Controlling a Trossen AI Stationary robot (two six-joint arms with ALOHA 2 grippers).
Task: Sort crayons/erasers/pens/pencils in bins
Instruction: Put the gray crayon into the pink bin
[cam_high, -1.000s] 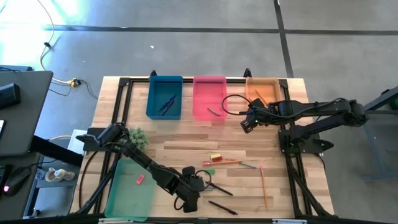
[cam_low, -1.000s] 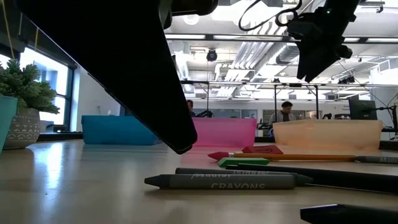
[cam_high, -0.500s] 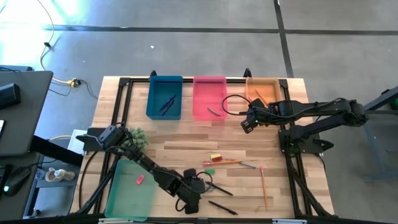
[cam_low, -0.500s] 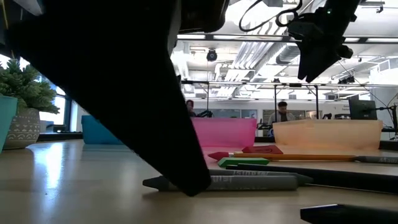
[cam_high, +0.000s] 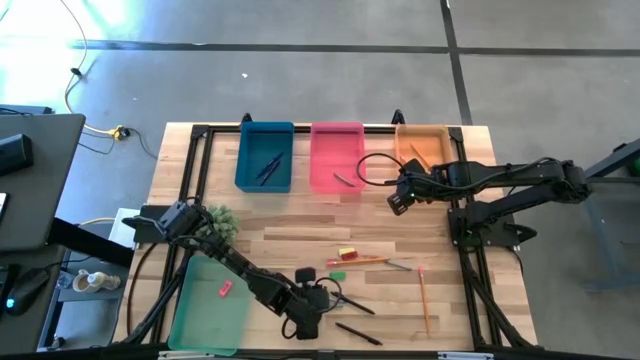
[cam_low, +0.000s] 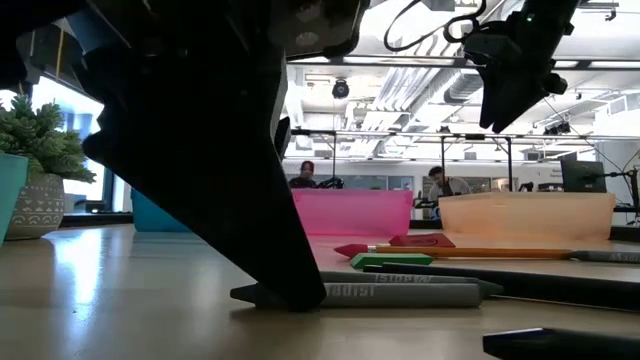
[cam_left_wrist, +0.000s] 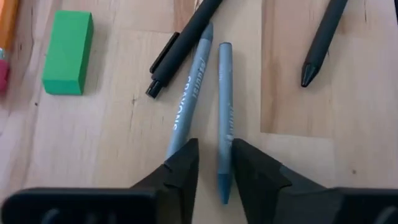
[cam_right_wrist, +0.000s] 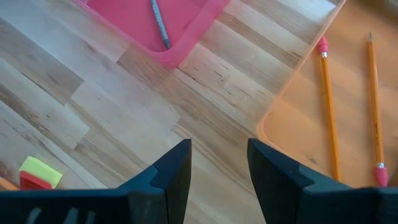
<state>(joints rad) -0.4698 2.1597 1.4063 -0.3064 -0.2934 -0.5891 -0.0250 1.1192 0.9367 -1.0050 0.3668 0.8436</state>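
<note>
Since a second ago I have brought the left claw (cam_left_wrist: 214, 171) down from its hover onto the tabletop (cam_high: 290, 235) near the front edge, and its fingers have narrowed from wide apart to a close straddle of one grey crayon (cam_left_wrist: 224, 118); they sit either side of its lower end, and I cannot tell whether they are pressing it yet. A second crayon (cam_left_wrist: 188, 96) lies just beside it at a slight angle, with "CRAYONS" readable along its wrapper in the left wrist view. In the low view the dark finger now stands on the near crayon (cam_low: 400, 293) and other lettering shows in place of the word that showed in full before. A black pen (cam_left_wrist: 186, 43) lies touching the second crayon's upper part, another black pen (cam_left_wrist: 323, 40) lies apart, and the green eraser (cam_left_wrist: 67, 53) rests off to one side. The right claw (cam_right_wrist: 217, 163) has not moved: it hangs with fingers wide and nothing in them, above bare wood between the pink bin (cam_right_wrist: 180, 25), which holds one crayon (cam_right_wrist: 159, 23), and the orange bin (cam_right_wrist: 292, 118), which holds two pencils (cam_right_wrist: 328, 106).
</note>
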